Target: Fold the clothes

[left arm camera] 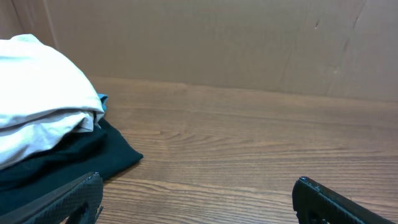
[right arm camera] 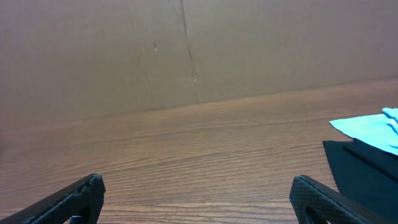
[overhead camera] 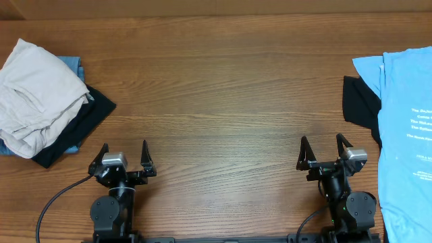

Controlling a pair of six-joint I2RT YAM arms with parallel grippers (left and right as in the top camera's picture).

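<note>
A pile of clothes lies at the far left: a crumpled white garment point(overhead camera: 37, 94) on top of a black garment point(overhead camera: 77, 131) and a light blue one point(overhead camera: 73, 65). The left wrist view shows the white garment point(left arm camera: 37, 99) and the black garment point(left arm camera: 68, 158) at its left. At the right edge lies a light blue T-shirt with white print point(overhead camera: 408, 128) over a black garment point(overhead camera: 360, 101); both show in the right wrist view, blue point(right arm camera: 373, 127) above black point(right arm camera: 364, 171). My left gripper point(overhead camera: 123, 155) and right gripper point(overhead camera: 325, 152) are open and empty near the front edge.
The wooden table point(overhead camera: 223, 94) spans the view between the two piles. A brown cardboard wall point(right arm camera: 186, 50) stands behind the table's far edge. Cables trail from both arm bases at the front.
</note>
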